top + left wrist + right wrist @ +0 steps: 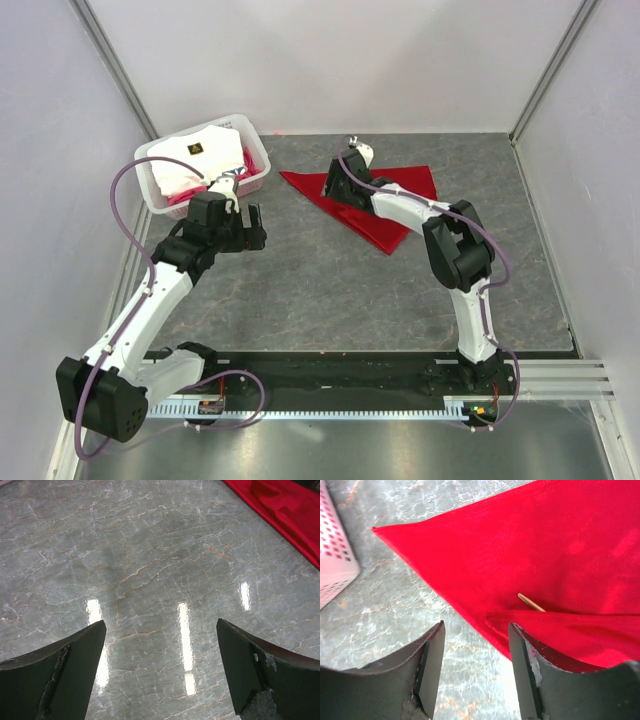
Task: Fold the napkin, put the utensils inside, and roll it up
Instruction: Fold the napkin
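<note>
On your desk (pixel 330 290) the napkin (pixel 410 185) lay at the far middle, folded to a triangle. The soft cloth was your main worry: a pinch on one layer alone would likely have dragged the fold open. The basket (pixel 335 565) of white and pink fabric (pixel 200 160) stood near the napkin's left corner and could have crowded a roll that way. Your right gripper (pixel 476 630) hung released and empty over the napkin's left edge. Your left gripper (pixel 160 625), likewise released, hovered above the desk, well apart. The spoon (pixel 530 601) showed only a handle tip from under a fold, and any tug might have slid it out.
</note>
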You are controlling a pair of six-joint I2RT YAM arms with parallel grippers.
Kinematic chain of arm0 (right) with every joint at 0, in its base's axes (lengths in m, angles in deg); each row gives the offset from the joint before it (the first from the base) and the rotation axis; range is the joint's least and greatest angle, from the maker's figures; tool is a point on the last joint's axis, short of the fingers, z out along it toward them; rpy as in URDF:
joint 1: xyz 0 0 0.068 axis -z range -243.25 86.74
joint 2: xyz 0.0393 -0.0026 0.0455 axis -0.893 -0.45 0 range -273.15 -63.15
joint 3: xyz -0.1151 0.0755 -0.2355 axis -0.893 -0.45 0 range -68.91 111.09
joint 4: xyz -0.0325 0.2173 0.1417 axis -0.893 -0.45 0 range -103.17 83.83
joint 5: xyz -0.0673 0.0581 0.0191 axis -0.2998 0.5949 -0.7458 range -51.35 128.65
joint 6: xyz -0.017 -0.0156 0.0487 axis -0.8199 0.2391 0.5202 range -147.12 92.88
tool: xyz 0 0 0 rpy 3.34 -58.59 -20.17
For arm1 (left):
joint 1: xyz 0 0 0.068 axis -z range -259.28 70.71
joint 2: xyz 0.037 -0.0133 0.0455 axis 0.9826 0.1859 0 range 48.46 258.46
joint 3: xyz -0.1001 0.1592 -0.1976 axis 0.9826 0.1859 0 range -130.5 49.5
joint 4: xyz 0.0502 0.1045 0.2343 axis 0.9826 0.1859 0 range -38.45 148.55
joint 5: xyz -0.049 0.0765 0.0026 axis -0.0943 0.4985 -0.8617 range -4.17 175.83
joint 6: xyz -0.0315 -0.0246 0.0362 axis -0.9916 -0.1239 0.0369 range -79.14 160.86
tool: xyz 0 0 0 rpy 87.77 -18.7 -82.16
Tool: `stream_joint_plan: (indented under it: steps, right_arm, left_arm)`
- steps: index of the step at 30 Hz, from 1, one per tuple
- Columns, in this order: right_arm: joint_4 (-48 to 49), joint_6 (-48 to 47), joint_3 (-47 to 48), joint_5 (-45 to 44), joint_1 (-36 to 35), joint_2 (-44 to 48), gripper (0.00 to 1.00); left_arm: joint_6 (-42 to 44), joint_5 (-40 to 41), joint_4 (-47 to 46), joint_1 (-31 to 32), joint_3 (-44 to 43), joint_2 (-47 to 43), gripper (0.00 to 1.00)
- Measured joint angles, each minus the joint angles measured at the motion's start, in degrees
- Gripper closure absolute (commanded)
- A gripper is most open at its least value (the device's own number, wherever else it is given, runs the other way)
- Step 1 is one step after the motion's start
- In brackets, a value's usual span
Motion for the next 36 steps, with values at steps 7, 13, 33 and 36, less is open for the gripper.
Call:
stream_joint_plan:
  steps: [7,13,33,36]
  right_arm:
    - [-1.0,-0.4,-9.5,0.0,0.6,12.3,0.39]
    - [-2.1,4.0,-29.0,0.1,4.4,30.1,0.41]
    - [10.1,16.6,-57.2,10.3,14.6,39.7,0.59]
    - [12.8,18.0,-58.3,10.9,14.6,39.0,0.6]
  left_arm:
    - [0.0,0.0,0.0,0.0,0.0,0.0,0.0]
    - [0.0,-0.5,0.0,0.0,0.0,0.0,0.0]
    - [0.0,-2.0,-0.2,0.0,0.0,0.3,0.01]
    - [0.0,-2.0,-0.2,0.0,0.0,0.3,0.01]
